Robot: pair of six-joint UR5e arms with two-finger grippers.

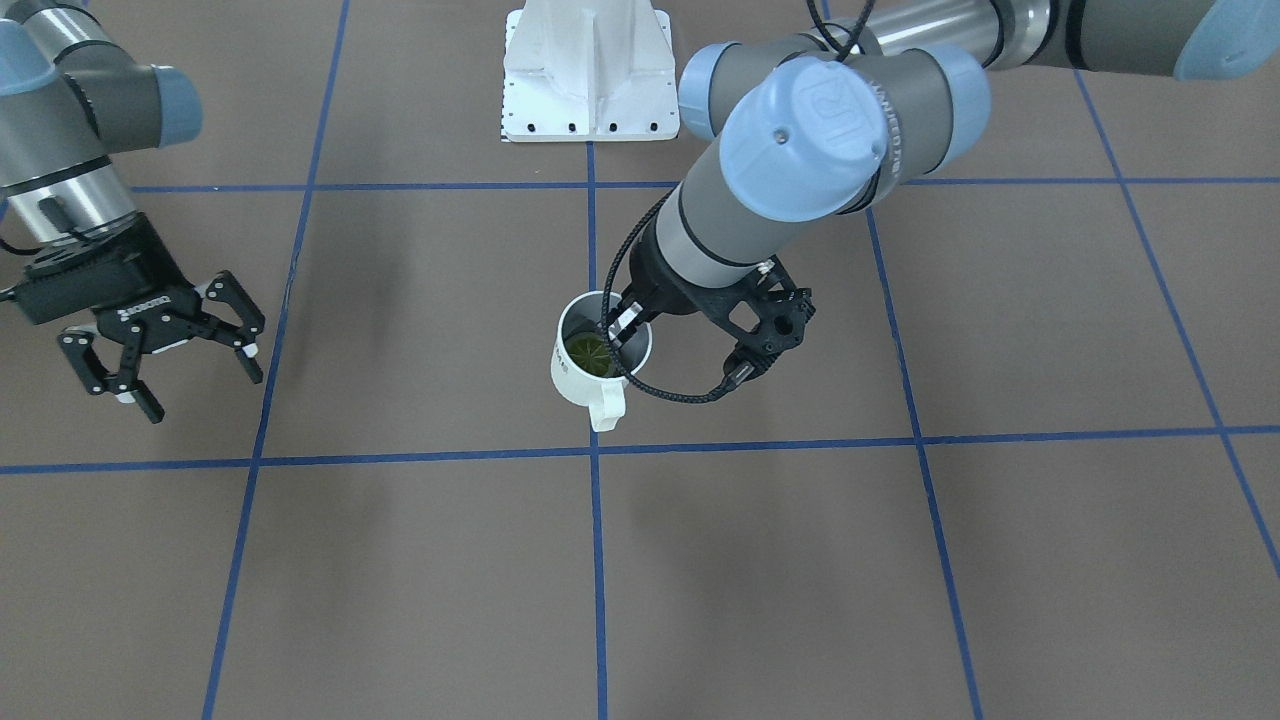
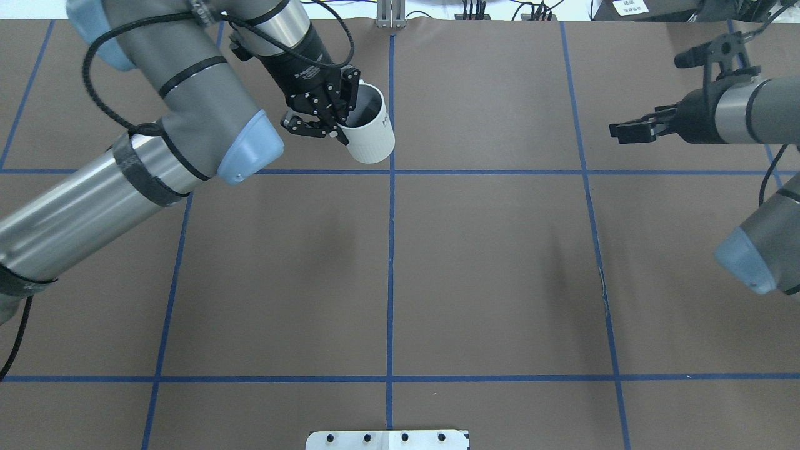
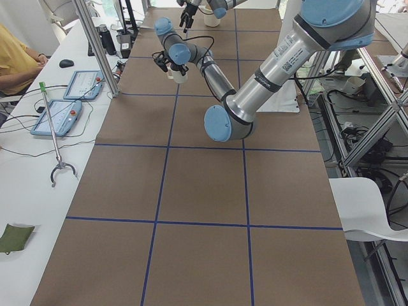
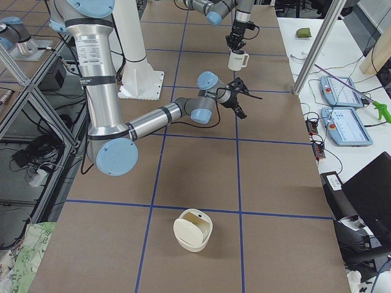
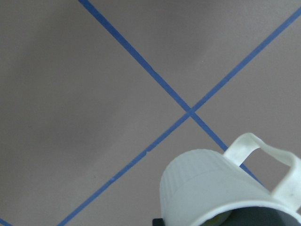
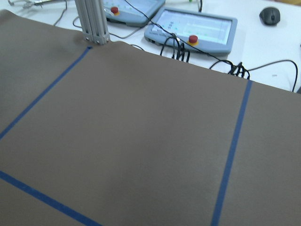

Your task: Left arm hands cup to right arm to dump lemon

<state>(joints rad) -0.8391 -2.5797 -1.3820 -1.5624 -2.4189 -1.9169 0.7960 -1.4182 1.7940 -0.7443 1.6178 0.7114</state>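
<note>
**Cup held in left end effector, right one open and well off to the side**

- The left end effector [image 1: 622, 324] is clamped on the cup [image 1: 583, 372] at the rim, one finger inside the mouth and one outside. It comes in from above.
- The cup is upright with its long axis vertical and its mouth up. It hangs by the centre tape line, over the far part of the tabletop [image 2: 487, 269] in the overhead view. Its base is clear of the surface.
- The handle points to the far side, away from the robot's base, so the wall facing right is bare.
- The lemon [image 1: 588, 354] sits low inside the cup, well under the rim. Nothing else is in there.
- The right end effector [image 1: 198, 386] has its fingers spread and holds nothing. It's well apart from the cup, off to the right in the overhead view at roughly the same depth.
- My read: the handover turns on closing that sideways gap. The left arm is the one on the cup, so watch that the right fingers take the body below the left's rim grip.
- A cream tub [image 4: 192, 229] sits at the tabletop's right end. I can't make out its contents.
</note>
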